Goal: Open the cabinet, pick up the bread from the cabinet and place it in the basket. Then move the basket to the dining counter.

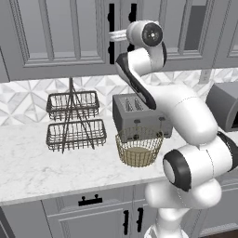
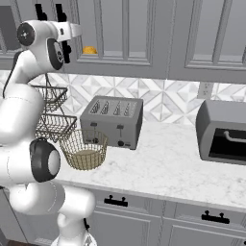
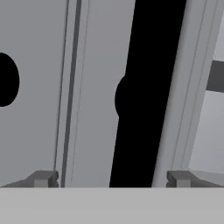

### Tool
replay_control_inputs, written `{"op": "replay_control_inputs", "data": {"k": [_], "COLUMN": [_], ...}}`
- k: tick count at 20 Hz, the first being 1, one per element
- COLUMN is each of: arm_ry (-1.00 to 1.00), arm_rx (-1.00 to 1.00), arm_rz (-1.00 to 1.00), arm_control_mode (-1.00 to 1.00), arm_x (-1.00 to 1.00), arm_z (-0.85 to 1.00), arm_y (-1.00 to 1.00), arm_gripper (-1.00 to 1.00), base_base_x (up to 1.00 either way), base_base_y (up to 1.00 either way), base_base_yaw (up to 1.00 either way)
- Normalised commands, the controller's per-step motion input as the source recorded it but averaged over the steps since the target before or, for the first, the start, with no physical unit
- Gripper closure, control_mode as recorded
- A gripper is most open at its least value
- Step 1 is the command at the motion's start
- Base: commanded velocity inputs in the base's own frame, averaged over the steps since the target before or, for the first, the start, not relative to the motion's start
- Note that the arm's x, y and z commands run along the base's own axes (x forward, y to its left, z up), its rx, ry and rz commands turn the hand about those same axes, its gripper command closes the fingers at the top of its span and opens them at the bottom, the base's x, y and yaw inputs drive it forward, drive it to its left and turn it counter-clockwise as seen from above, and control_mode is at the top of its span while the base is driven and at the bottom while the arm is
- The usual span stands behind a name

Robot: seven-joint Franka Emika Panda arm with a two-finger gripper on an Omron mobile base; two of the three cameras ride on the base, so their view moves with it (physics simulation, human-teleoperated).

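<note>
Wide-spread pincer facing the grey recessed-panel wall cabinet: the long black vertical bar handle stands in the gap between the fingertips, free room either side. Below the pincer, a silver four-slot toaster and round gold-tan wire basket crowd the white marble counter.

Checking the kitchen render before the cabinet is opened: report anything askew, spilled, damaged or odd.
One oddity: in the right base view the bread shows as an orange patch on the face of the cabinet, whose doors look shut. Basket, toaster and wire rack stand upright; nothing spilled.
</note>
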Motion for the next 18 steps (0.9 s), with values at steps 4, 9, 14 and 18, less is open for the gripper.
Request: {"op": "replay_control_inputs", "data": {"k": [4,9,14,18], "arm_ry": [0.13,0.17,0.1,-0.06], "arm_rx": [-0.1,-0.07,0.0,0.05], "arm_rz": [-0.15,-0.15,-0.05,0.03], "arm_control_mode": [-1.0,-1.0,-1.0,-1.0], "arm_x": [0.06,-0.02,-0.38,-0.68], "arm_z": [-0.5,-0.43,-0.23,-0.34], "arm_y": [-0.88,-1.0,-1.0,-1.0], "arm_gripper": [1.0,1.0,1.0,1.0], "base_base_x": [0.0,0.0,0.0,0.0], "base_base_y": [0.0,0.0,0.0,0.0], "base_base_yaw": [0.0,0.0,0.0,0.0]}}
